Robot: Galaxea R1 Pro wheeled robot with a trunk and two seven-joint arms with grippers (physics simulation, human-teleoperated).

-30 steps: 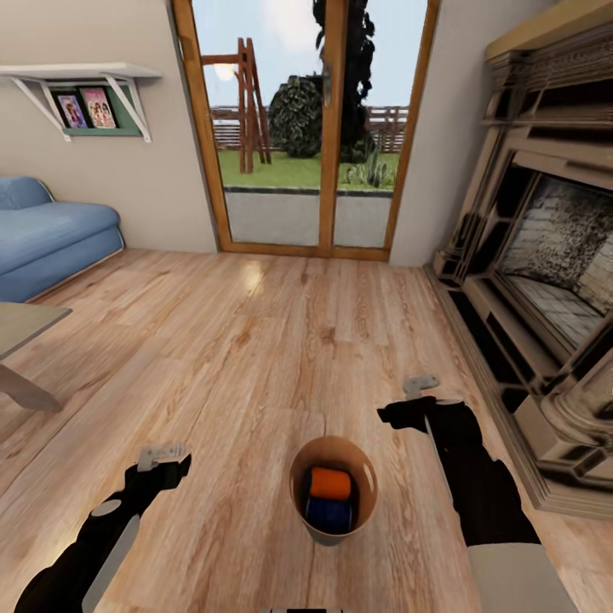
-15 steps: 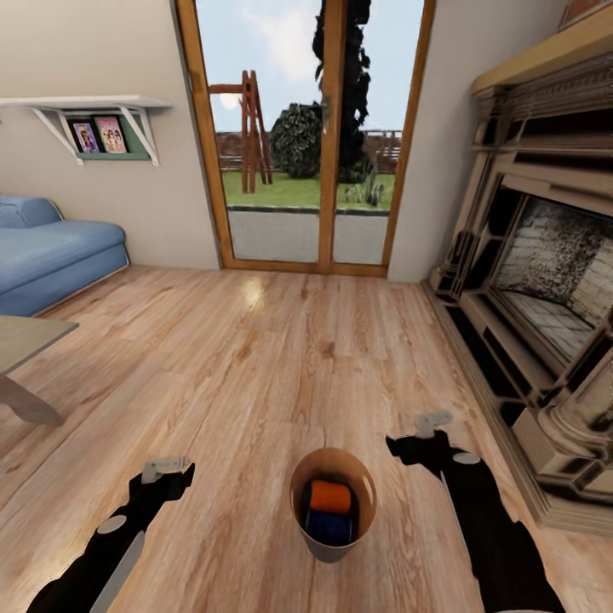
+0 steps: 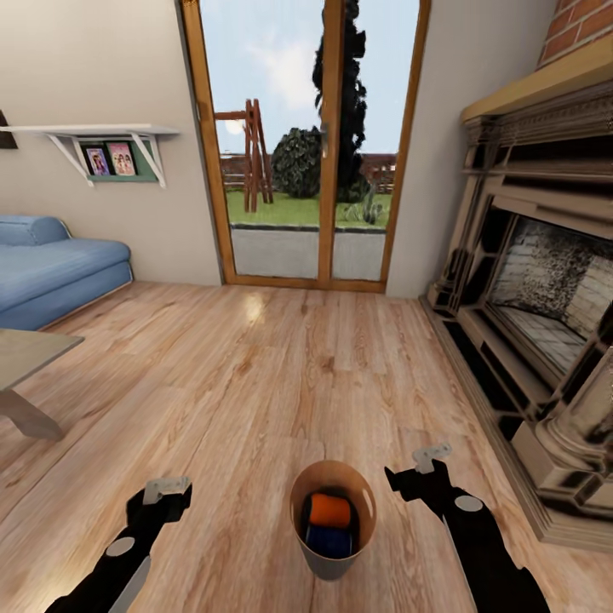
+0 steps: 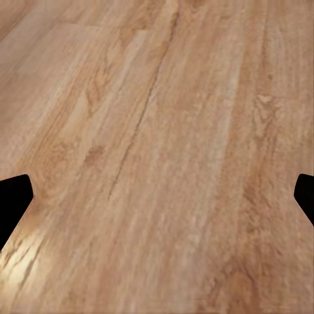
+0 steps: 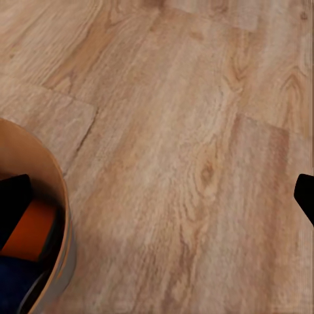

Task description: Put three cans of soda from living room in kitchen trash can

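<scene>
The trash can (image 3: 332, 532) stands upright on the wooden floor (image 3: 281, 375) at six o'clock in our head view, an orange soda can (image 3: 329, 511) and a blue soda can (image 3: 329, 540) lying inside it against the coppery inner wall; a third can we cannot make out. Our right wrist camera catches the bucket's rim (image 5: 57, 196) with the orange can (image 5: 29, 229) and a patch of blue (image 5: 13, 278) within. Our right gripper (image 3: 415, 473) hangs just beside the can at its three o'clock, our left gripper (image 3: 162, 498) farther off at nine o'clock. Both hold nothing, their dark fingertips (image 4: 13, 203) set wide at opposite edges of the wrist frames. Beyond, glass patio doors (image 3: 311, 145) stand at twelve o'clock, a blue sofa (image 3: 55, 268) at ten, a table (image 3: 25, 375) corner at nine, and a stone fireplace (image 3: 536, 298) under red brick (image 3: 583, 25) at two.
</scene>
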